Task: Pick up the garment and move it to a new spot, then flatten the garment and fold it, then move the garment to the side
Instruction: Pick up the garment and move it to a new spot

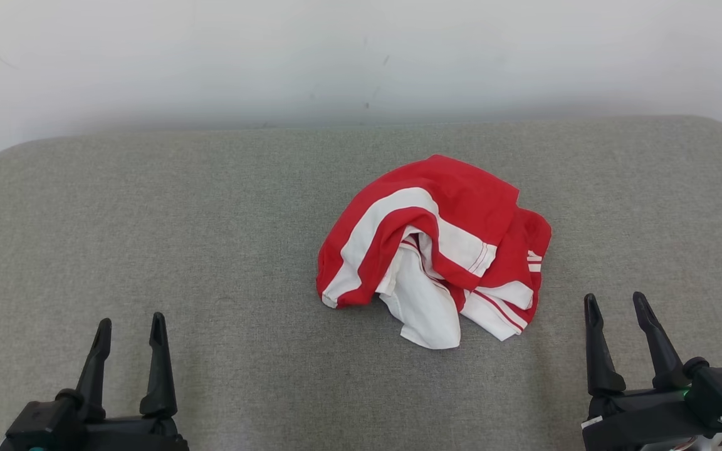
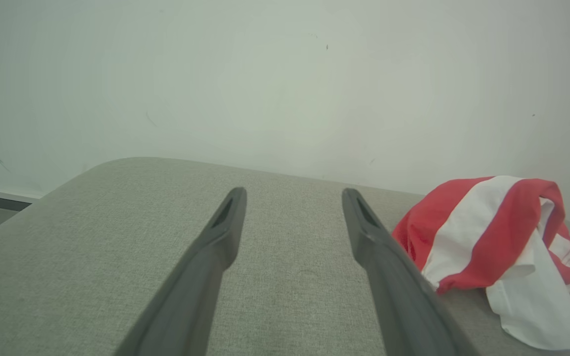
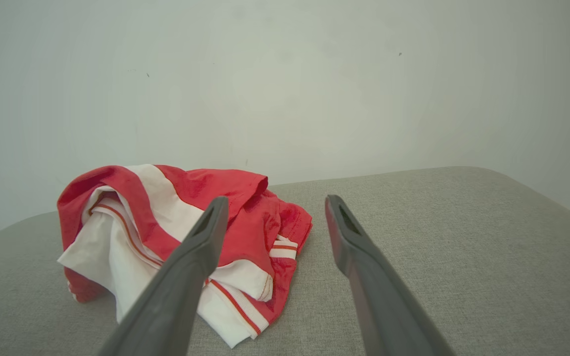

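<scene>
The garment is a crumpled red and white heap lying right of centre on the grey padded surface. My left gripper stands open at the lower left, well apart from the cloth, with nothing between its fingers. Open too is my right gripper at the lower right, just beyond the heap's near right corner and not touching it. In the left wrist view the garment lies to the right of the left gripper. The right wrist view has the garment left of the right gripper, partly behind one finger.
A pale wall rises right behind the far edge of the grey surface. The surface's rounded corners show at far left and far right. Bare fabric stretches to the left of the heap and in front of it.
</scene>
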### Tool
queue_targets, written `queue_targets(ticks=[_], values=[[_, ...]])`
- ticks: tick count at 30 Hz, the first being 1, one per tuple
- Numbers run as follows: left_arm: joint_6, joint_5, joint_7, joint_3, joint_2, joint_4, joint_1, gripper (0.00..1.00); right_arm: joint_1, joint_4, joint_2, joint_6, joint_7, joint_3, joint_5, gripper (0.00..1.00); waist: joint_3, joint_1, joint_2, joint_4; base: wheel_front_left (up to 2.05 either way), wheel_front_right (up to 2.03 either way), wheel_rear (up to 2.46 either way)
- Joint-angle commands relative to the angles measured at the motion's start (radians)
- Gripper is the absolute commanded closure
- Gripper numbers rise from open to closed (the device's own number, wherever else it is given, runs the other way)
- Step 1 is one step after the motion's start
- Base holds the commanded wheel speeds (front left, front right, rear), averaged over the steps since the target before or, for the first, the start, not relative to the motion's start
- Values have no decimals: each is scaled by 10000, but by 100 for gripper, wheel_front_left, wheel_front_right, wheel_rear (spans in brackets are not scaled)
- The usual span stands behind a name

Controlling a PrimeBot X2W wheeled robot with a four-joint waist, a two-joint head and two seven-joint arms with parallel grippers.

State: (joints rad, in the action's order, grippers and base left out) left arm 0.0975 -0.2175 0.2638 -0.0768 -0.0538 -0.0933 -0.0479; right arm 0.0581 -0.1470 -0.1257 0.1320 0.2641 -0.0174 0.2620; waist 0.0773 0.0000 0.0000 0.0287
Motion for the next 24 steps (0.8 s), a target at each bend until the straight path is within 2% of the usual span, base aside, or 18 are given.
queue_targets(ticks=[1,6,12,19,24], values=[[39,108,12,-46,12,-24,78,0,26,-24,16,-25,6,-25,30,0,-12,0,0,-20,0,0,0],[162,242,13,303,35,-36,-421,0,88,-17,42,-23,6,-56,65,0,56,0,0,-137,0,0,0],[264,162,13,1519,35,-297,-1620,0,232,12,55,-25,6,-69,90,0,290,0,0,-465,0,0,0],[309,14,11,3175,28,-1202,-3048,0,431,-20,137,-25,6,-22,169,0,615,0,0,-1095,0,0,0],[310,68,13,3789,25,-1922,-3624,0,477,-10,200,-25,6,25,211,0,788,0,0,-1445,0,0,0]])
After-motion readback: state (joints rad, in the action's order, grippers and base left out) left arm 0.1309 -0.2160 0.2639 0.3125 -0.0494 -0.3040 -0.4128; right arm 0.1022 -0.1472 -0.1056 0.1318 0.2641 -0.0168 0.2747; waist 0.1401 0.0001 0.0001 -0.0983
